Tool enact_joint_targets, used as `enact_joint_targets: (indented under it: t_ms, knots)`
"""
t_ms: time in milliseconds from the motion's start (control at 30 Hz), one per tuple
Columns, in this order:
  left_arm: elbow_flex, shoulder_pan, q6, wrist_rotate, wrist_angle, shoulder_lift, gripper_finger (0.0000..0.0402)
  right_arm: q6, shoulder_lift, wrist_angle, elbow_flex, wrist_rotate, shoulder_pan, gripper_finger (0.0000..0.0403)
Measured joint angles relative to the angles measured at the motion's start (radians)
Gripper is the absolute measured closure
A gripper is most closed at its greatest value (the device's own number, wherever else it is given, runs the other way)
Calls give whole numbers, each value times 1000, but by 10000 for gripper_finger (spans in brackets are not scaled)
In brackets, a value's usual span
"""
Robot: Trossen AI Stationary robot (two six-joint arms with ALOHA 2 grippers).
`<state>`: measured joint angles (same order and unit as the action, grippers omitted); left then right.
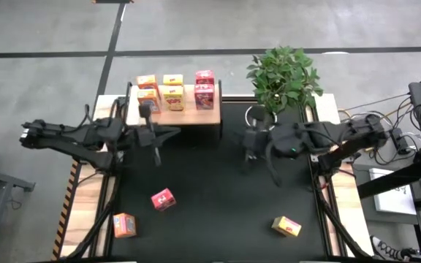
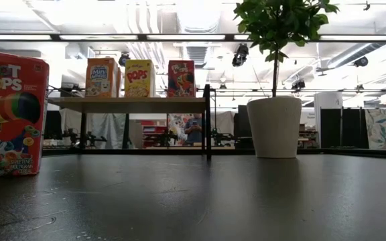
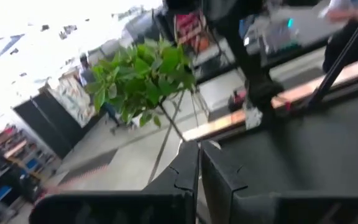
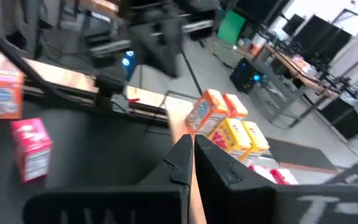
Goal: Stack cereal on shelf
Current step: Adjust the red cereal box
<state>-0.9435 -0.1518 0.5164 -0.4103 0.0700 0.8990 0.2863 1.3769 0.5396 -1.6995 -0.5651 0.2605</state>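
In the high view the shelf [image 1: 174, 115] stands at the table's far side and carries six cereal boxes in two rows: orange [image 1: 148, 90], yellow [image 1: 172, 89], red [image 1: 205, 87]. Three more boxes lie on the black mat: red [image 1: 163, 199], orange [image 1: 125, 225], yellow [image 1: 286, 226]. My left gripper [image 1: 175, 132] hovers shut just in front of the shelf. My right gripper [image 1: 245, 142] hovers shut near the plant pot [image 1: 258, 115]. The low view shows the red box [image 2: 9, 114] close up, and the shelf [image 2: 133, 104] with boxes on top.
A leafy plant [image 1: 283, 73] in a white pot [image 2: 275, 127] stands right of the shelf. Pale wooden strips [image 1: 86, 212] edge the mat. Bare mat lies between the arms and the three loose boxes. Cables and equipment [image 1: 415, 124] sit off the table's right side.
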Motion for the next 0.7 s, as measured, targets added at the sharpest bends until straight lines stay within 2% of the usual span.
enact_joint_targets:
  t_ms: [233,400,700]
  knots:
    - [-237,148,0,15,260,136,401,-25,-167,-143,270,-5,59,394]
    - [-356,326,9,209,377,229,402,-33,-263,-235,417,-5,68,394]
    - [-468,606,69,445,382,423,402,-33,-370,-323,593,-4,69,394]
